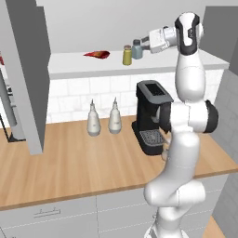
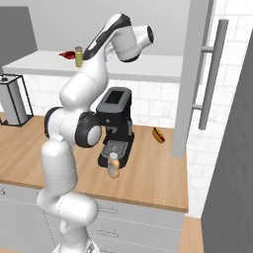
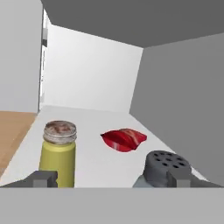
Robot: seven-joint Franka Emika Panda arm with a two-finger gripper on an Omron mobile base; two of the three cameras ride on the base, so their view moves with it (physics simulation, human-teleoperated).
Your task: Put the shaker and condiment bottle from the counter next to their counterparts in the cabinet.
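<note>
The pale blue-grey shaker (image 1: 136,49) stands upright on the cabinet shelf (image 1: 74,65), right beside the olive-yellow shaker (image 1: 127,55). My gripper (image 1: 142,43) is open just beside it. In the hand view the gripper (image 3: 113,179) spreads wide: the blue-grey shaker's holed cap (image 3: 166,168) sits just inside the right fingertip (image 3: 183,178) and the olive-yellow shaker (image 3: 59,153) near the left one. The red thing (image 3: 124,139) lies on the shelf further in. The condiment bottle (image 2: 113,165) with orange-brown contents stands on the counter (image 2: 148,183) in front of the coffee machine.
A black coffee machine (image 1: 151,116) stands on the counter under the shelf. Left of it are two white teardrop bottles (image 1: 93,120) (image 1: 115,118). A hot dog (image 2: 158,134) lies near the wall. An open grey cabinet door (image 1: 28,74) hangs at the left.
</note>
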